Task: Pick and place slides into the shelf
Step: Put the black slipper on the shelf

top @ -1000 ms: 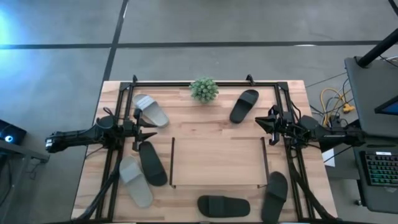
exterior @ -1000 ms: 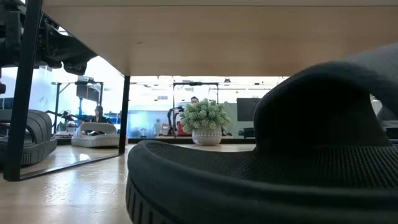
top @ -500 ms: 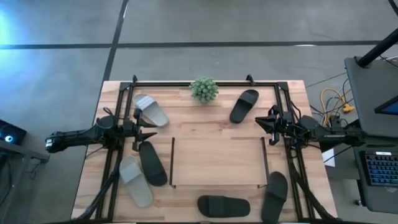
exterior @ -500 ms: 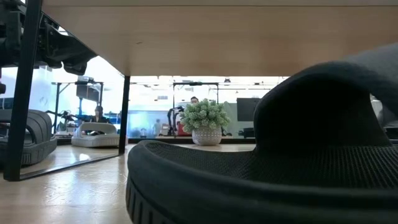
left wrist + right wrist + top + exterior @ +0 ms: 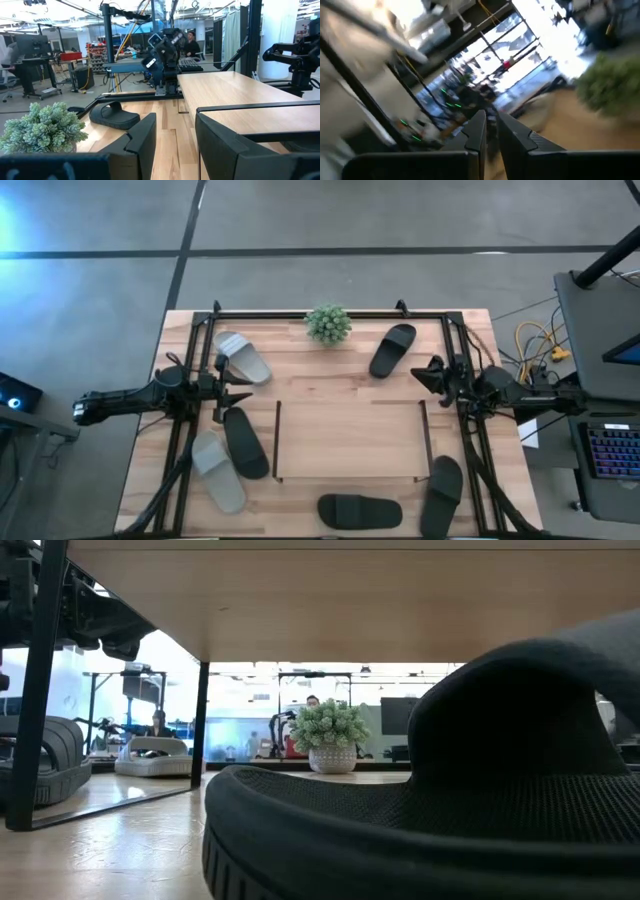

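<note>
Fingers [image 5: 142, 145] of the left gripper [image 5: 243, 393] parted with a clear gap, nothing between them, poised at the table's left side between the light grey rubber slide sandal [image 5: 243, 358] farther back and the black rubber slide sandal [image 5: 245, 443] nearer the front. Fingers [image 5: 475, 132] of the right gripper [image 5: 423, 373] nearly together, only a thin slit left, empty, at the right end of the low rack with the light wood top board and thin dark rails [image 5: 350, 440]. Compared with a second ago: right gripper turned in place; right wrist view smeared. Left arm unchanged, same spot, same gap. All sandals where they lay: second light grey slide [image 5: 217, 471] at front left, touching the black one beside it; one black slide [image 5: 359, 510] at the front edge, filling the low view; another black slide [image 5: 442, 495] at front right. Rack top bare. Small green potted plant [image 5: 328, 324] at the back centre.
</note>
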You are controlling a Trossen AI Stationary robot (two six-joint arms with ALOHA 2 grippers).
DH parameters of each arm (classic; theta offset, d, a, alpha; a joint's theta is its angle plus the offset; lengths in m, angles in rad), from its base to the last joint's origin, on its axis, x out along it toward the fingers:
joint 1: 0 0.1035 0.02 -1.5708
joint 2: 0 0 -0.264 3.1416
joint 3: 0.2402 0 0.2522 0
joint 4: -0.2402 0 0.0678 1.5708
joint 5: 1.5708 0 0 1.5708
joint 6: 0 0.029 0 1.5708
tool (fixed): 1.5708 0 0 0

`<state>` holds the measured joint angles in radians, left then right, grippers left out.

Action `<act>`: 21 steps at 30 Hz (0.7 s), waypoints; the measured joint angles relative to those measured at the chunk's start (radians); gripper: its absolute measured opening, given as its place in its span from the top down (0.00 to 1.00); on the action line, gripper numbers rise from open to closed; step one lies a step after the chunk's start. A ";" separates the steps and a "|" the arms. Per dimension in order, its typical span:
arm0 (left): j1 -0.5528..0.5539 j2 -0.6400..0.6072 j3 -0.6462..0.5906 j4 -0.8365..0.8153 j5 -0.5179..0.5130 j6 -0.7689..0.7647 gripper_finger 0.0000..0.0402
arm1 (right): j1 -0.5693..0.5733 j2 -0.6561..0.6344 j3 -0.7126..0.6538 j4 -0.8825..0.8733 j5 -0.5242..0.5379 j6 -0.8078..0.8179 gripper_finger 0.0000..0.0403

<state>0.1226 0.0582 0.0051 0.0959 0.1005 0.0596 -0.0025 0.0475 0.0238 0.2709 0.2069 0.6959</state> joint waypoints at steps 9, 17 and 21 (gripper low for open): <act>0.000 0.000 0.000 0.000 0.000 0.000 0.69 | 0.000 0.008 0.000 0.014 0.057 0.447 0.90; 0.000 0.000 0.000 0.000 0.000 0.000 0.69 | -0.001 0.010 0.000 0.150 0.208 0.502 0.90; 0.000 0.000 0.000 0.000 0.000 0.000 0.69 | 0.000 0.040 0.000 0.254 0.262 0.360 0.90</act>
<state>0.1230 0.0582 0.0050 0.0962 0.1009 0.0597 -0.0029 0.0873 0.0238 0.5248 0.4686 1.0562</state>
